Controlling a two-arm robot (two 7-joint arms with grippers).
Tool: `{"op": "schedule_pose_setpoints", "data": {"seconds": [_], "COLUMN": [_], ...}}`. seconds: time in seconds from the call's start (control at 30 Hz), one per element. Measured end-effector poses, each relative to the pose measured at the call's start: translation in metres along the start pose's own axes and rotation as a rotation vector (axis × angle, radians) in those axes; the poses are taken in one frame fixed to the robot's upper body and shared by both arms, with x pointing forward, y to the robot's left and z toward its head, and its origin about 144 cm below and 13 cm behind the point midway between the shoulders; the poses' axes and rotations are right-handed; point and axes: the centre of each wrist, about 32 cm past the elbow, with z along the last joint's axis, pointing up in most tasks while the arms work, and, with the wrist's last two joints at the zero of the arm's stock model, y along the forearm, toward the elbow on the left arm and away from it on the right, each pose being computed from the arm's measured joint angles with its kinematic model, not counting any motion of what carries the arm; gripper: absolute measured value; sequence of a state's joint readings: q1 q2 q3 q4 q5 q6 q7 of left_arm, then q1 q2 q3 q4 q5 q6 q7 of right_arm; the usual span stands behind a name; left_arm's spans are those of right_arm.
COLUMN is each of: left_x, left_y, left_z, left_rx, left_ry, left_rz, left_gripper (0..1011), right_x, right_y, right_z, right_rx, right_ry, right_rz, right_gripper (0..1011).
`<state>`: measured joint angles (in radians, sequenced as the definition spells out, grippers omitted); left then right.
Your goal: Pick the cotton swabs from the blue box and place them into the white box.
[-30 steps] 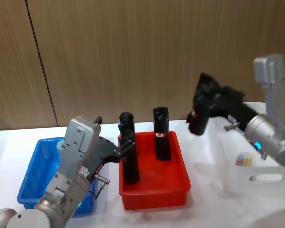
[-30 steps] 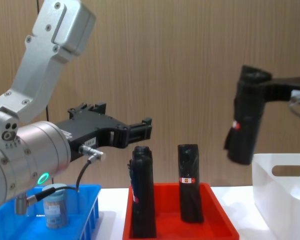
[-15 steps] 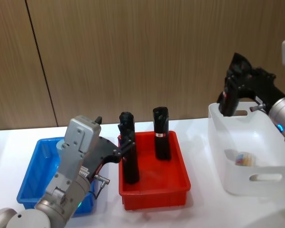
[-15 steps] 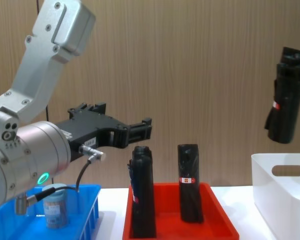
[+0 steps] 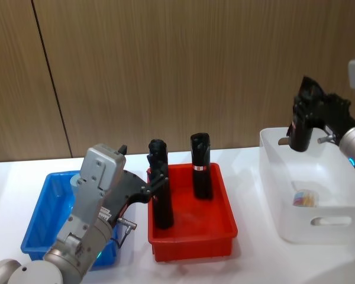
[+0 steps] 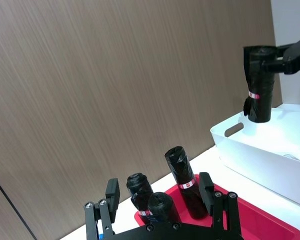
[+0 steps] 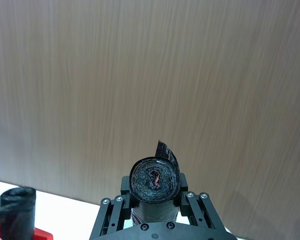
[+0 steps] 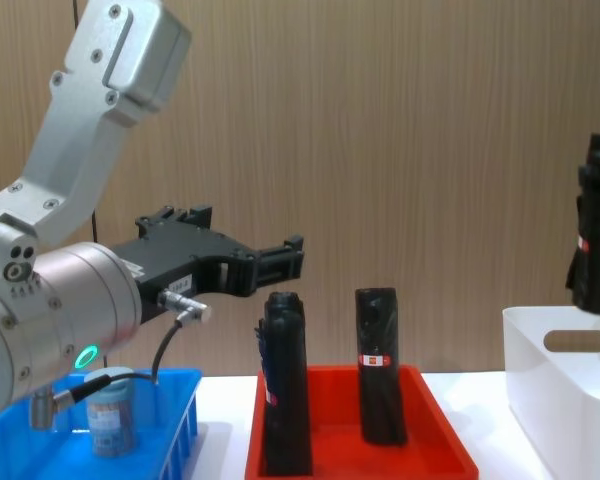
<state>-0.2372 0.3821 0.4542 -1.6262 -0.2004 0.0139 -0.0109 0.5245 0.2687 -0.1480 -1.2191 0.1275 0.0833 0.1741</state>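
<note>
Jaws: the right gripper (image 5: pixel 302 127) is clamped on a black wrapped roll (image 5: pixel 300 131); the left gripper (image 8: pixel 285 260) has its fingers apart with nothing between them.

Head view. Landmark: the red bin (image 5: pixel 192 225). The right gripper holds its roll upright in the air over the back part of the white box (image 5: pixel 296 228), which stands to the right of the red bin. A small multicoloured item (image 5: pixel 305 198) lies on the white box's floor. Three more black rolls (image 5: pixel 201 165) stand upright inside the red bin. The blue box (image 5: pixel 38 222) sits just left of the red bin, largely covered by the left arm.

Left wrist view. Left fingers (image 6: pixel 111 192) spread, pointing toward the red bin. Three roll tops show there. Beyond it, the held roll hangs above the white box's rim.

Right wrist view. The roll's end sits squarely between the right fingers (image 7: pixel 121 207); a wood-panelled wall (image 7: pixel 140 75) lies behind.

Chest view. Left gripper hovers above the left edge of the red bin. One of the cotton swabs (image 8: pixel 110 415) stands upright in the blue box, left of the red bin. The held roll hangs above the white box, clear of its rim.
</note>
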Motion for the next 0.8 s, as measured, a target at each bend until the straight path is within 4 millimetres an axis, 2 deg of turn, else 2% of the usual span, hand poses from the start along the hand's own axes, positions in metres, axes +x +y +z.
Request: {"op": "schedule_pose_setpoints", "data": {"seconds": [0.27,0.33,0.4,0.43,0.5,0.8], "left_x": [0.0,0.0,0.0,0.0,0.0,0.0], "left_y": [0.0,0.0,0.0,0.0,0.0,0.0], "left_z": [0.0,0.0,0.0,0.0,0.0,0.0], "left_rx": [0.0,0.0,0.0,0.0,0.0,0.0], "left_ry": [0.0,0.0,0.0,0.0,0.0,0.0], "left_rz": [0.0,0.0,0.0,0.0,0.0,0.0], "left_gripper": [1004,1004,1004,1004,1004,1004], "right_x": [0.0,0.0,-0.001,-0.001,-0.001,-0.001], "right_y": [0.007,0.008,0.009,0.009,0.01,0.008], "right_z": [-0.014,-0.016,-0.019,-0.019,-0.022,-0.025], "right_rx": [-0.042,-0.048,-0.057,-0.057,-0.063,-0.063], "right_ry": [-0.007,-0.008,-0.008,-0.008,-0.009,0.002], "right_rz": [-0.01,-0.011,-0.012,-0.012,-0.013,-0.015], "right_gripper": [529,577,671,671,761,977]}}
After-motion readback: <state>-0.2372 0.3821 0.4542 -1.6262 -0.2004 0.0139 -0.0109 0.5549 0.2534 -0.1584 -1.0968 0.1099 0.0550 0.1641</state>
